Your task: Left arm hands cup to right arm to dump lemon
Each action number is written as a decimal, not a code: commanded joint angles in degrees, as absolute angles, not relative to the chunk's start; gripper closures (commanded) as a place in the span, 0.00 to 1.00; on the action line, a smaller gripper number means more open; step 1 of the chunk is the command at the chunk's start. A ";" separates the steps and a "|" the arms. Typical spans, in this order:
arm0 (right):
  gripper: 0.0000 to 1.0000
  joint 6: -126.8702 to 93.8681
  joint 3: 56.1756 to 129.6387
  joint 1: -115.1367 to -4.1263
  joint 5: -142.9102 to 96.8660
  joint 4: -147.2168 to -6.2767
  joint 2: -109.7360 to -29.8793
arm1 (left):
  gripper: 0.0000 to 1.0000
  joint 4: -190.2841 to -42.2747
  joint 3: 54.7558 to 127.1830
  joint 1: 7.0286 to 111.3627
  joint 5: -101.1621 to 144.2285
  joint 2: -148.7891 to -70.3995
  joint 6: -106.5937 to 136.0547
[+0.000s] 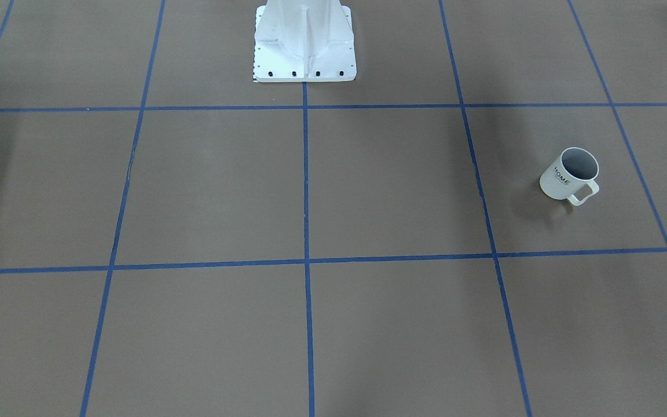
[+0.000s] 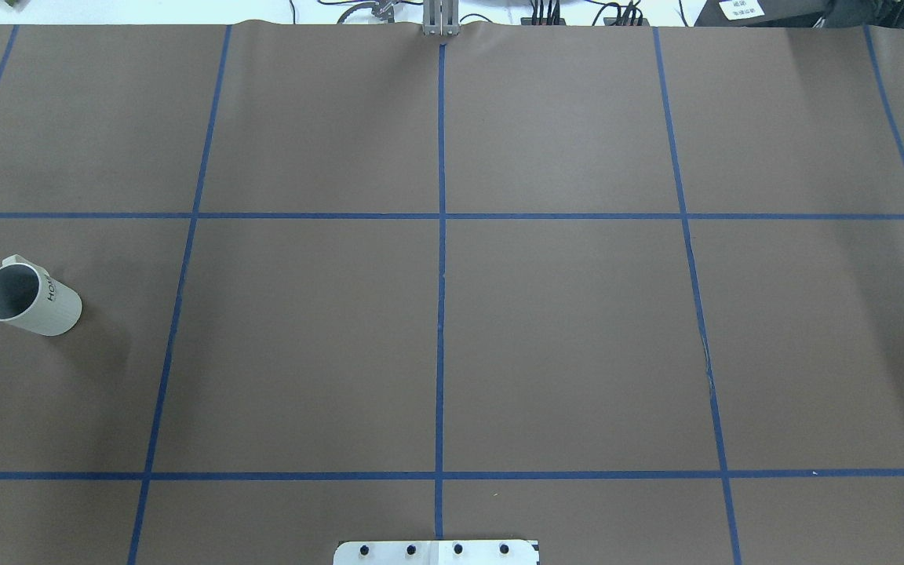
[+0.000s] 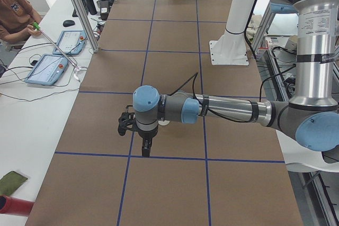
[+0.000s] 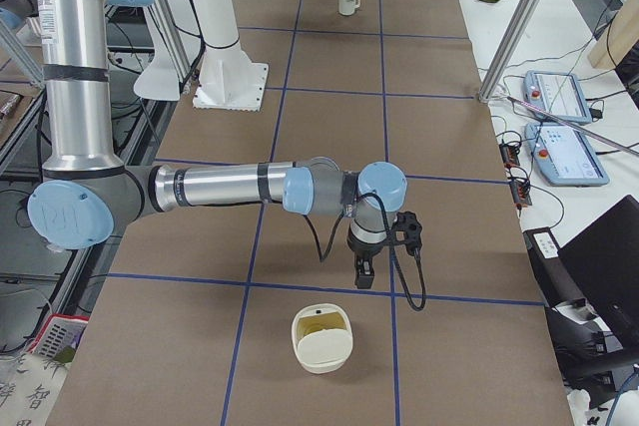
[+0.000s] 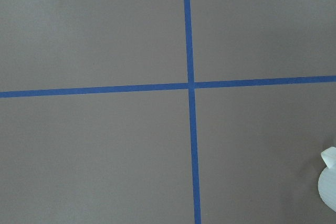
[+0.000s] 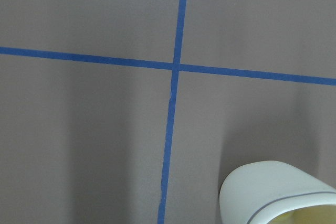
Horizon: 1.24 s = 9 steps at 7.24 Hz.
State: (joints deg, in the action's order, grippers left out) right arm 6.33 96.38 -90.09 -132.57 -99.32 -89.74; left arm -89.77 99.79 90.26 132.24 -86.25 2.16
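Observation:
The cup (image 1: 570, 175) stands upright on the brown table at the robot's left end, its handle toward the operators' side. It also shows in the overhead view (image 2: 28, 298) and far off in the exterior right view (image 4: 347, 0). Only its edge shows in the left wrist view (image 5: 328, 179). The part of its inside that I see is grey, and no lemon shows. My left gripper (image 3: 145, 151) points down over the table near the cup. My right gripper (image 4: 362, 281) points down at the other end. Both show only in side views, so I cannot tell open or shut.
A cream tub (image 4: 321, 341) with a yellowish inside sits near my right gripper and shows in the right wrist view (image 6: 273, 192). The white robot base (image 1: 304, 46) stands mid-table. An operator (image 3: 13, 14) and tablets (image 3: 50, 67) are beside the table.

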 commanded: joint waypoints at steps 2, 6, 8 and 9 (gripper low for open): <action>0.00 6.33 96.33 -90.09 -132.63 -99.32 -89.74 | 0.00 -87.81 99.58 90.26 135.42 -86.75 2.29; 0.00 6.33 96.85 -90.09 -132.89 -99.32 -89.74 | 0.00 -87.80 99.58 90.18 134.74 -86.66 1.85; 0.00 6.33 96.86 -90.09 -132.89 -99.32 -89.82 | 0.00 -87.10 99.67 90.26 134.82 -86.14 1.76; 0.00 6.33 96.94 -90.09 -132.98 -99.32 -89.74 | 0.00 -87.01 99.75 90.18 134.91 -86.65 2.02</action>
State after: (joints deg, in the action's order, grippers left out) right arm 6.33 96.86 -90.09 -132.91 -99.32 -89.77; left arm -87.26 99.63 90.20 134.84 -86.44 1.86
